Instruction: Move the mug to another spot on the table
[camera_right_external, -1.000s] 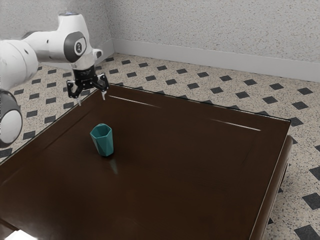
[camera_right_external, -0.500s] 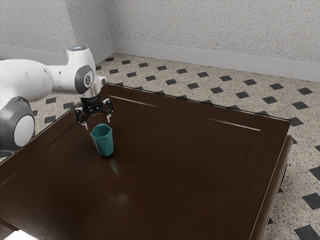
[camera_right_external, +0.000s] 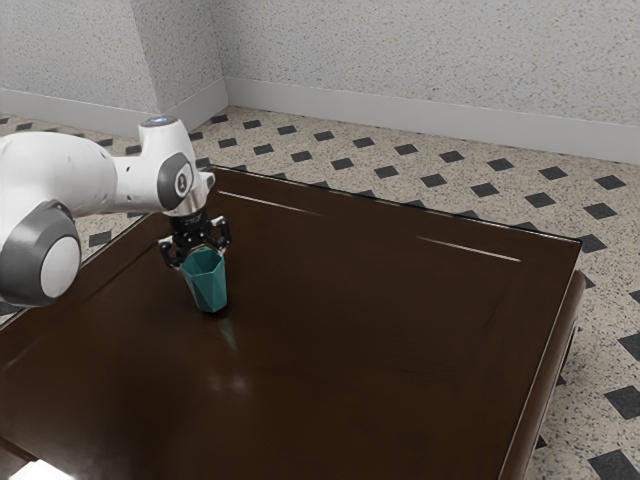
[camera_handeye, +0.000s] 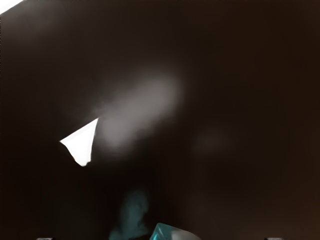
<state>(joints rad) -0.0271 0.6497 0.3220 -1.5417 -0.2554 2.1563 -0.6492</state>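
Tool (camera_right_external: 195, 254) is low over the mug (camera_right_external: 208, 284), fingers apart, one on each side of the rim. Fingertips are level with the top of the mug. I can't make out either finger pressing on the wall, so I read it as spread, not clamped.

The mug is teal with faceted sides. It stands upright on the counter (camera_right_external: 400, 310), in the part toward the exterior view's left and nearer the far edge than the near one. A faint reflection of it shows on the glossy top just below its base.

My arm (camera_right_external: 90, 185), white with grey joints, comes in from the exterior view's left and crosses over the counter's left edge. The last link points straight down at the mug.

The counter is dark brown and shiny, with a shallow inset line running parallel to its edges. Light streaks show on the far side.

Around it is a speckled floor (camera_right_external: 480, 170) with black diamond tiles. A pale baseboard (camera_right_external: 420, 113) runs under a speckled wall (camera_right_external: 420, 50), and the wall has a corner toward the exterior view's upper left.

In the wrist view the teal mug (camera_handeye: 167, 234) is right under my hand, blurred. A dim teal reflection (camera_handeye: 134, 212) lies on the counter (camera_handeye: 240, 100) beside it. Further from the hand are a white triangular patch (camera_handeye: 81, 144) and a soft pale glare (camera_handeye: 142, 107) on the dark surface. I can't tell what the triangle is.
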